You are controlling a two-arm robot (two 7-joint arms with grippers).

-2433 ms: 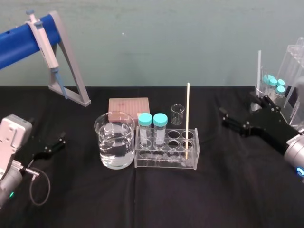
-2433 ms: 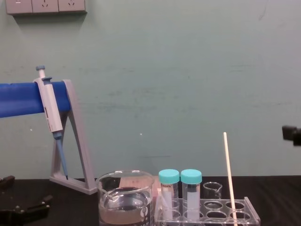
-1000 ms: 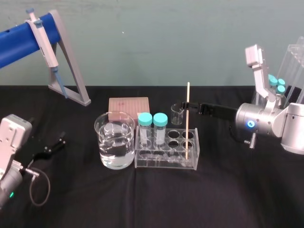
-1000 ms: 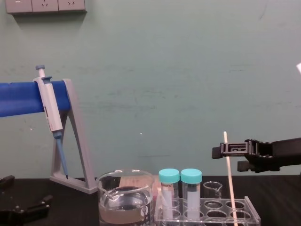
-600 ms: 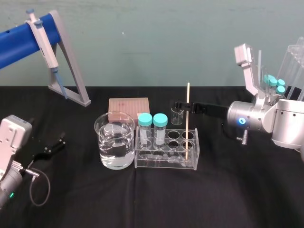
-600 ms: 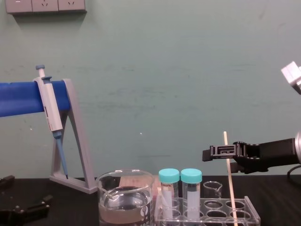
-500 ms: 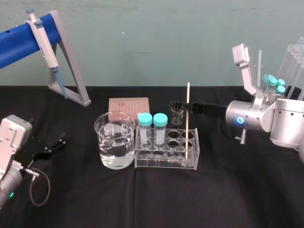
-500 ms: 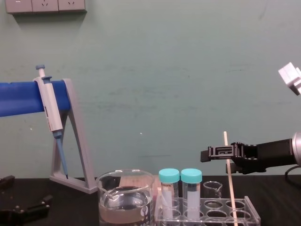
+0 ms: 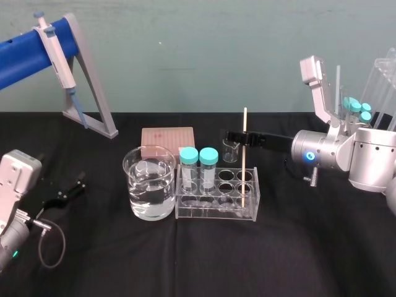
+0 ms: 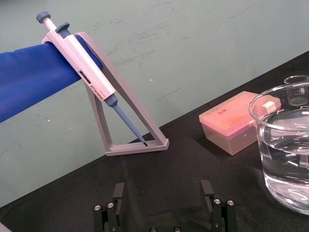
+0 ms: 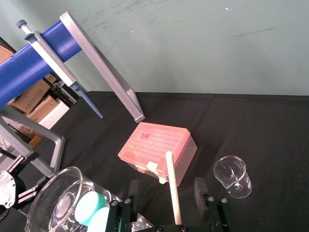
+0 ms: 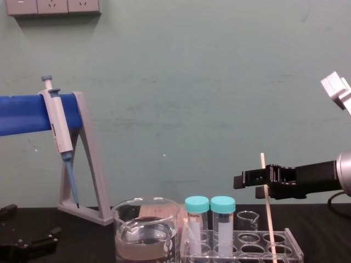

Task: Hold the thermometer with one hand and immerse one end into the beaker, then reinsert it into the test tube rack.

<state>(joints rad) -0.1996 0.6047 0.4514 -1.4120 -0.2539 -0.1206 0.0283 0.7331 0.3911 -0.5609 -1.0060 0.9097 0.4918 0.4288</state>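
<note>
The thermometer (image 9: 244,154) stands upright in a right-hand hole of the clear test tube rack (image 9: 216,210). My right gripper (image 9: 238,137) reaches in from the right and straddles the rod's upper part. In the right wrist view the thermometer (image 11: 172,193) sits between the two fingers (image 11: 199,186) with a gap on each side, so the gripper (image 11: 166,187) is open. The beaker (image 9: 148,185) with liquid stands just left of the rack. My left gripper (image 10: 162,193) rests open and empty low at the left (image 9: 77,185).
A pipette (image 9: 59,55) hangs on the blue and grey stand at the back left. A pink tip box (image 9: 167,137) and a tiny glass beaker (image 9: 231,148) sit behind the rack. Two teal-capped tubes (image 9: 198,164) stand in the rack. Another clear rack (image 9: 371,105) stands far right.
My right gripper came in from the right until its fingers straddle the thermometer, and the fingers have drawn closer together. The thermometer and the left arm have not moved.
</note>
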